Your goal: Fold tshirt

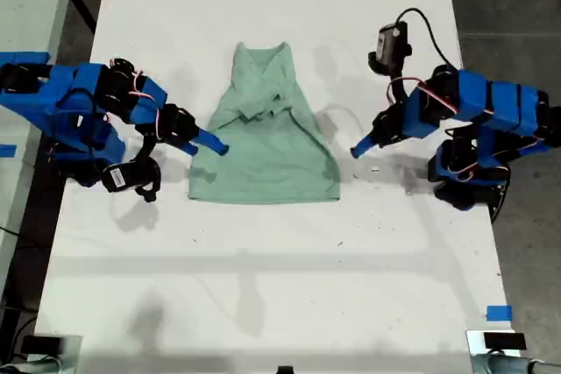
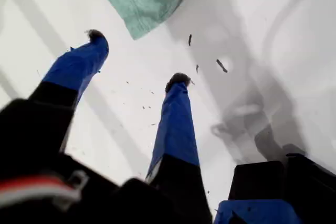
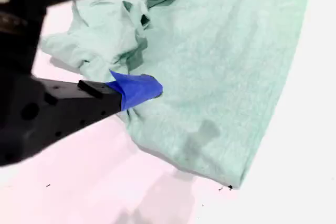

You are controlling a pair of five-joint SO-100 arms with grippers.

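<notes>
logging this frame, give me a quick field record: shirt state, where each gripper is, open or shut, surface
shirt: tshirt lying flat, both sleeves folded in across the chest, hem end spread
first gripper: my first gripper at the exterior view's right, over bare table beside a shirt corner, open, holding nothing
second gripper: my second gripper at the exterior view's left, tip at the shirt's edge; open or shut unclear
surface: white table, a few dark specks

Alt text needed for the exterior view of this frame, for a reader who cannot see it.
A pale mint-green tshirt, sleeves folded inward, lies on a white table. My second gripper touches its edge from the exterior view's left. My first gripper hovers open off the shirt on the exterior view's right.
</notes>
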